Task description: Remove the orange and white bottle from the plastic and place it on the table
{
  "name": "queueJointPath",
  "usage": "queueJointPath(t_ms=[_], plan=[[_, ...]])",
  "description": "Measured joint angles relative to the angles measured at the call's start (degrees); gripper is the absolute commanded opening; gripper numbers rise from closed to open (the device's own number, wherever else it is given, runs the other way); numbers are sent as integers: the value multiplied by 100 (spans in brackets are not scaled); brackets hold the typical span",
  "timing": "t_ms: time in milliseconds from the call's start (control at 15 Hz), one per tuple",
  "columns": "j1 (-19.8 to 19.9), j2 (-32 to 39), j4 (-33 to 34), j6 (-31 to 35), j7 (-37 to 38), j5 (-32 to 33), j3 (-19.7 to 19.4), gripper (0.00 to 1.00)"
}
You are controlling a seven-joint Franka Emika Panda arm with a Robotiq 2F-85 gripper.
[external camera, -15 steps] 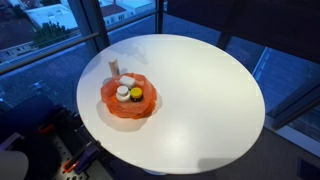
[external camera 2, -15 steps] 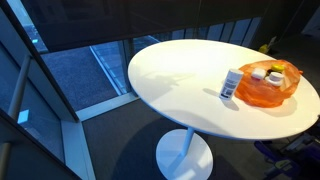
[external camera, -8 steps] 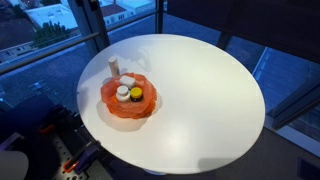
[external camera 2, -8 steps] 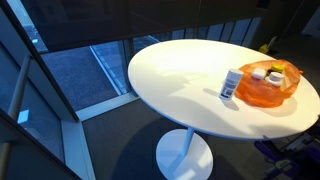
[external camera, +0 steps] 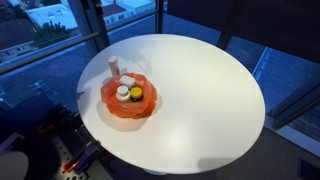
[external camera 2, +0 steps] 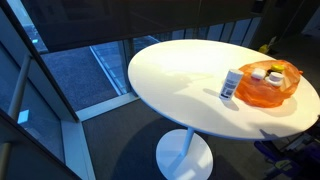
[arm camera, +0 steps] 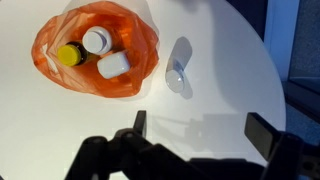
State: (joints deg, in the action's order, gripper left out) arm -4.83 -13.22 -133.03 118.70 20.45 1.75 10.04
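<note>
The orange-red plastic bag [arm camera: 95, 50] sits on the white round table [arm camera: 215, 95]; it shows in both exterior views [external camera: 128, 100] [external camera 2: 270, 90]. Inside it stands the orange and white bottle [arm camera: 97, 40], seen from above by its white cap, also in an exterior view [external camera: 123, 92]. Next to it in the bag are a yellow-topped item [arm camera: 68, 55] and a small white item [arm camera: 113, 65]. My gripper [arm camera: 200, 130] is open and empty, high above the bare table beside the bag.
A labelled pale whitish bottle [arm camera: 180, 70] stands on the table just outside the bag, between bag and gripper; it shows in both exterior views [external camera: 113, 66] [external camera 2: 232, 84]. Glass walls and a drop surround the table's edge.
</note>
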Motion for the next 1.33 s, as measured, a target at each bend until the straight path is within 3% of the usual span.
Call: queueJointPath(t_ms=[533, 1333], plan=[[250, 17, -113, 174, 176, 58, -188, 100], [707, 517, -1068, 1272, 426, 290, -640, 100]])
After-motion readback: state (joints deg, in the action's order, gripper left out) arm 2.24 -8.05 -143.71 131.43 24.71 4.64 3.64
